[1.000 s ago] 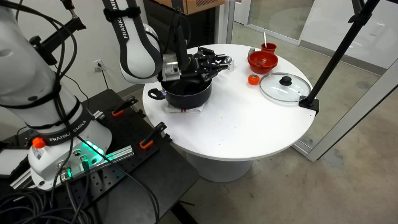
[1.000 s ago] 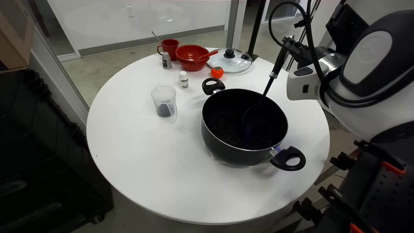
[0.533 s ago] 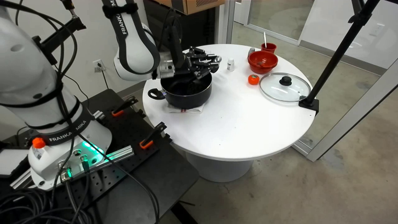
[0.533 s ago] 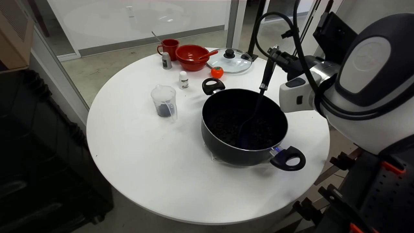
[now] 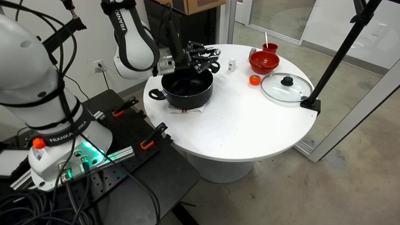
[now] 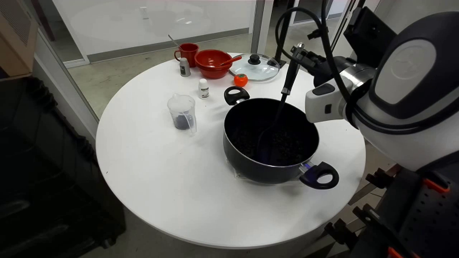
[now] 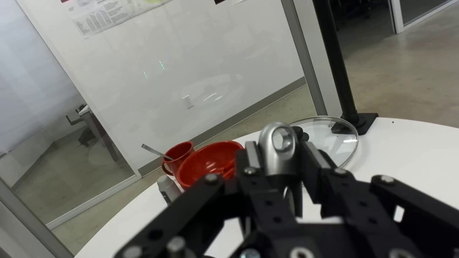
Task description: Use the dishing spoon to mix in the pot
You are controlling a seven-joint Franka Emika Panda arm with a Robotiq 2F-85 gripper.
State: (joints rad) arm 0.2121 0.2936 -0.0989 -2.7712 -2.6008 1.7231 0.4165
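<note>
Our gripper [image 7: 282, 157] is pinching one dishing spoon [image 6: 289, 77], its head sitting in one pot [image 6: 254, 172]; beyond, we are counting one jug [image 6: 181, 107], one orange fruit [image 6: 240, 80] and one glass lid [image 7: 335, 144], partly hiding behind our gripper in the wrist view.

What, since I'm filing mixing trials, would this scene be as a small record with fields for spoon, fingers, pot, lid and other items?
Spoon: tilted, handle up, head down in the pot; whether it touches the bottom, cannot tell
Fingers: closed on the spoon's handle, near its silver end
Pot: uncovered; a striped cloth shows beneath; contents too dark to identify
Lid: on the table, beside the fruit
Other items: red bowl, mug, grey container, white bottle, measuring cup
</note>
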